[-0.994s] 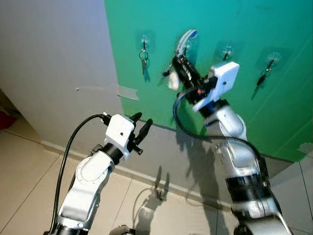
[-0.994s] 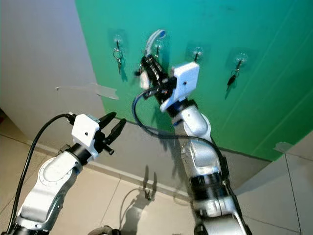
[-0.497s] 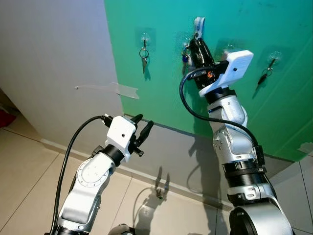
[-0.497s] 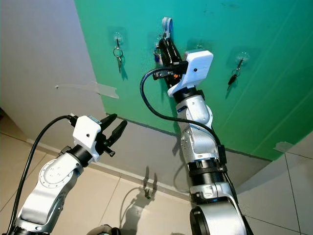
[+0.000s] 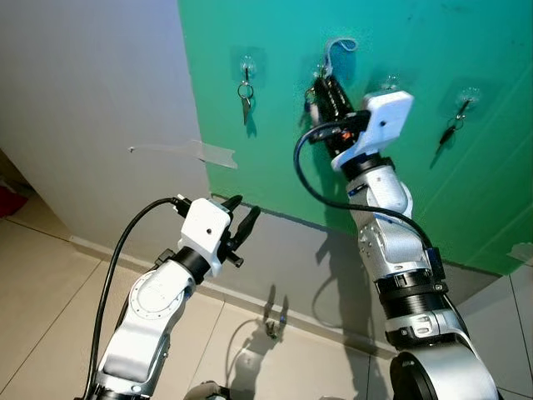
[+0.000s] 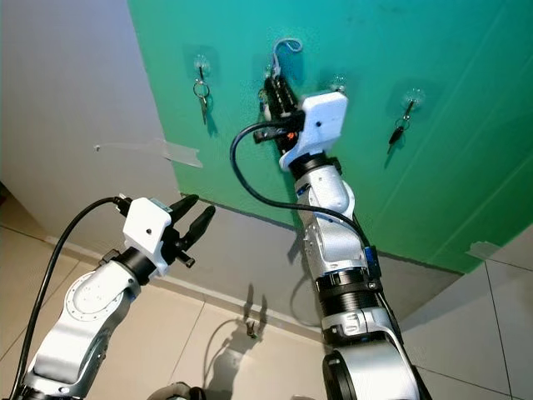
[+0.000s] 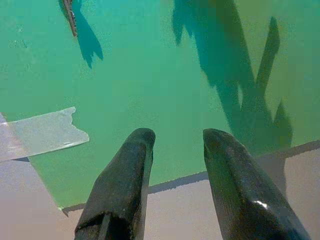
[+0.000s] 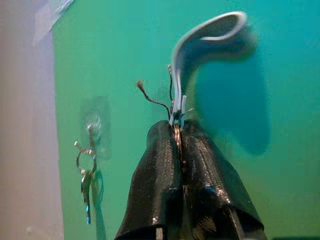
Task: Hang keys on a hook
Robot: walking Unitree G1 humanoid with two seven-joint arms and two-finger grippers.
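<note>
Keys point(image 8: 176, 131) sat pinched in my right gripper point(image 5: 326, 90), raised against the green wall point(image 5: 433, 167), with their pale strap point(image 5: 340, 46) looping above the fingertips. From the left: grey wall point(image 5: 92, 100) with a strip of clear tape point(image 5: 204, 154) across the colour edge; my left gripper point(image 5: 240, 218) hung low before it, fingers point(image 7: 125, 180) parted wide on nothing. On the green, a first hook point(image 5: 246, 65) carried another key set point(image 5: 245, 93). Next came the right gripper, fingers point(image 8: 160, 195) clamped flat on the keys' ring, just beside a second hook point(image 5: 320, 73); I could not tell whether the strap touched it. Past the wrist stood a third hook point(image 5: 389, 82), then a fourth hook point(image 5: 465, 98) with a dark key point(image 5: 448, 129) dangling. Below lay the tiled floor point(image 5: 42, 283)
</note>
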